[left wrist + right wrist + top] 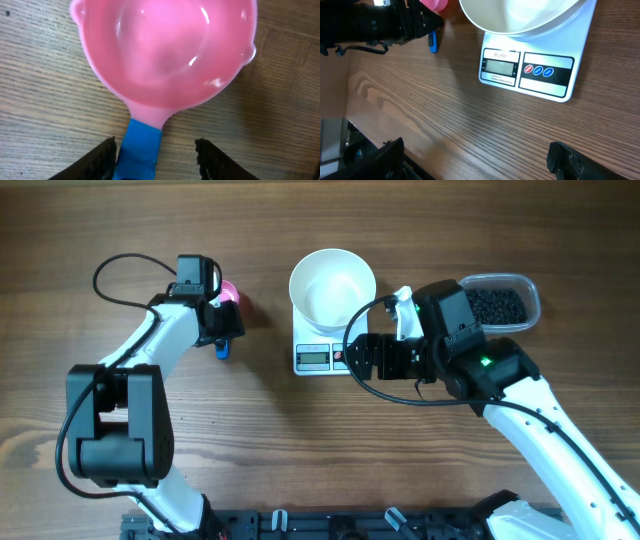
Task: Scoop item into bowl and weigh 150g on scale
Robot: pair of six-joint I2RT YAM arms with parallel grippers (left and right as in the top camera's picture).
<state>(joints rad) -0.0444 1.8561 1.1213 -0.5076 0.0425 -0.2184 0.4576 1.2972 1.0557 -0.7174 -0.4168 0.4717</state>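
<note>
So the left gripper [155,150] has its jaws partway open, straddling the blue handle [140,150] of the pink plastic scoop [165,55]. One finger is right against it and the other has a gap, so no grip yet. The scoop looks light, stiff and a bit slick, so I'd pinch that flat handle. The right gripper [477,160] is wide open and empty, near the small white digital scale [540,82], which carries the empty round white bowl [333,288]. The tiny black beads [497,307] sit in the clear plastic tub [530,290] off to the right. They look loose and rolly, easy to spill.
</note>
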